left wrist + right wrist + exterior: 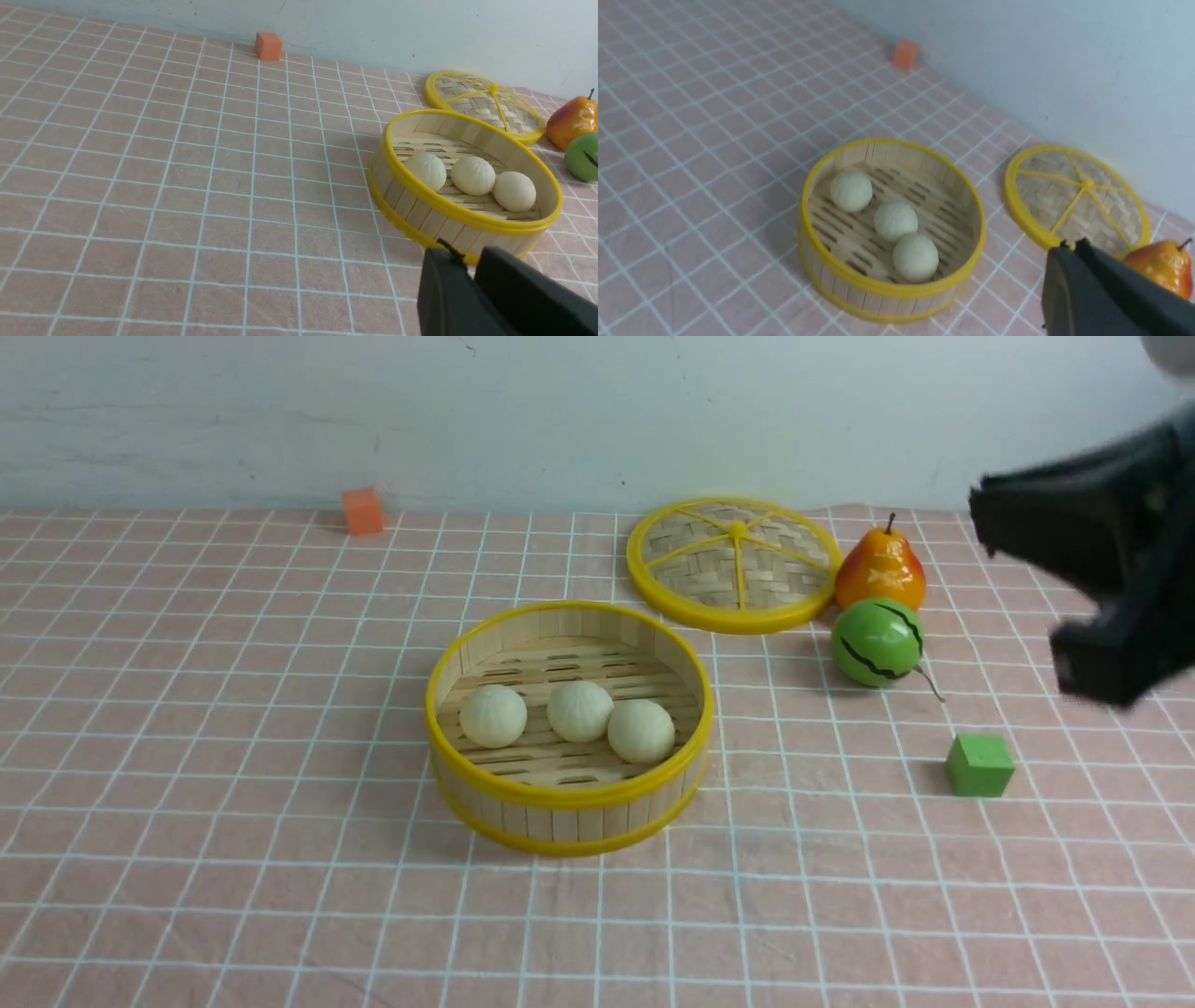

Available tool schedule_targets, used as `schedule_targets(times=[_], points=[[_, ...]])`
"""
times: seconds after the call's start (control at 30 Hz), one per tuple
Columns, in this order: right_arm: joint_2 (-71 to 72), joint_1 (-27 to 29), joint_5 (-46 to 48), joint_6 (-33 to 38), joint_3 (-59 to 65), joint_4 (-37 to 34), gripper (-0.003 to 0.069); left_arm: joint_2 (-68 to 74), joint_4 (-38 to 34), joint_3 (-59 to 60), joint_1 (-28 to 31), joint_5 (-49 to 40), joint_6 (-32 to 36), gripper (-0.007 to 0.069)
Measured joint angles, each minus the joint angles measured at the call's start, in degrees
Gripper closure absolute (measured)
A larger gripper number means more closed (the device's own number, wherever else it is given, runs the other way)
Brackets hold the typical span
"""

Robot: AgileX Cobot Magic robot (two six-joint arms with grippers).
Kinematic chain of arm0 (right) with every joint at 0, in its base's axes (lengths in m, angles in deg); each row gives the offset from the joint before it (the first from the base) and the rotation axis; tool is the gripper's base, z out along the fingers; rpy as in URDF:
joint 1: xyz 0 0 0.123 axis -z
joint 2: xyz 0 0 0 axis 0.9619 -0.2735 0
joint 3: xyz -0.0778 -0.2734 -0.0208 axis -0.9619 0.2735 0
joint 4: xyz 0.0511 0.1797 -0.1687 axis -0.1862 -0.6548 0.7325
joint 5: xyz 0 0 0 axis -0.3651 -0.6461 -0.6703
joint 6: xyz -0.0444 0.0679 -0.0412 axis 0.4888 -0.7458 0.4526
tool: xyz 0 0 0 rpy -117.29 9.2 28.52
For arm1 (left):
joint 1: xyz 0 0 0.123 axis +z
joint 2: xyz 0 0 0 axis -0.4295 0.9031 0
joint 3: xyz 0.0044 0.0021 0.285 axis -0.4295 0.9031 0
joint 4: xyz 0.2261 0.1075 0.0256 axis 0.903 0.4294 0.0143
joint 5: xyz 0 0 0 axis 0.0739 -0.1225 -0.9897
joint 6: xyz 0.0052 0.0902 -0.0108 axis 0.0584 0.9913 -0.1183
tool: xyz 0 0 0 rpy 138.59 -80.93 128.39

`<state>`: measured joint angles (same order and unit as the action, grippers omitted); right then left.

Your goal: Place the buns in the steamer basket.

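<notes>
The three cream-white buns [493,716] [580,710] [640,731] lie side by side on the slatted floor of the steamer basket [569,795], which stands mid-table. They also show in the left wrist view [473,175] and the right wrist view [895,220]. My right gripper [1004,537] hangs blurred at the right edge, above and right of the green ball. In its wrist view the right gripper [1071,245] is shut and empty. My left gripper [469,261] is slightly open and empty, just outside the basket's wall [448,224], and is out of the front view.
The flat woven lid [736,565] lies behind and right of the basket. A pear [879,569] and a green striped ball [876,641] sit beside the lid. A green cube [978,764] lies right of the basket, and an orange cube [361,511] by the back wall.
</notes>
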<state>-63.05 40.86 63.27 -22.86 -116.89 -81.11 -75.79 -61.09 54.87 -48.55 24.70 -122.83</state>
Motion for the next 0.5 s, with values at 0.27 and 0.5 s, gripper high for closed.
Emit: schedule_targets(times=[0.27,0.5], points=[[19.6,0.0,-31.1,-3.0,30.9,0.4,0.0661,0.0,0.0,0.0,0.0,0.0,0.0,0.0519],[20.7,0.0,-25.3,-3.1,41.2,0.4,0.0657,0.0,0.0,0.0,0.0,-0.1,0.0,0.0512]])
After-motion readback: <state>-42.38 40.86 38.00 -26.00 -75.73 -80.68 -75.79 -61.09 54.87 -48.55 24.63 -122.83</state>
